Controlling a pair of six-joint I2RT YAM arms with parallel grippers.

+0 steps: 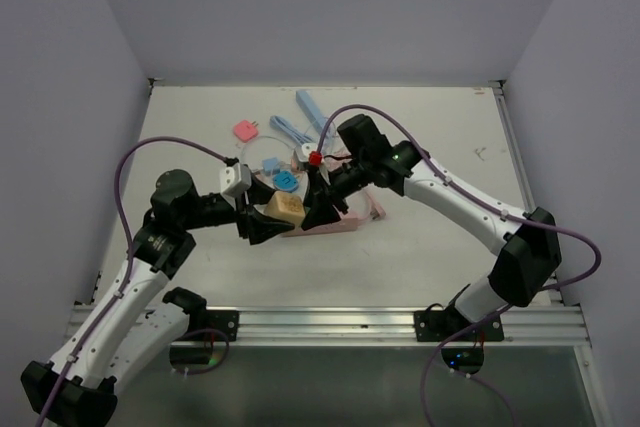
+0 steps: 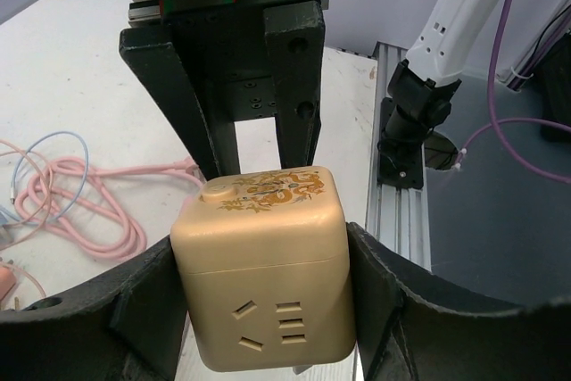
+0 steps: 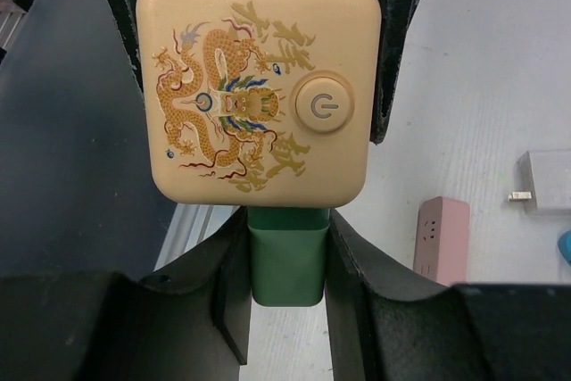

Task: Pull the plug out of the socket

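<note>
Claws meet at the middle of the top view. Left claw (image 1: 270,220) grips the beige socket (image 1: 284,209), a finger on each side wall. Just to the right, the right claw (image 1: 318,209) comes in from the upper right. In the right wrist view it pinches the green plug (image 3: 285,265) at lower centre, and the plug is seated in the socket. A pink strip (image 3: 442,240) lies on the desk (image 3: 500,60), lower right.

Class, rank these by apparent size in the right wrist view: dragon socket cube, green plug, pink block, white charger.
1. dragon socket cube
2. green plug
3. pink block, white charger: unranked; the charger is cut off at the edge.
</note>
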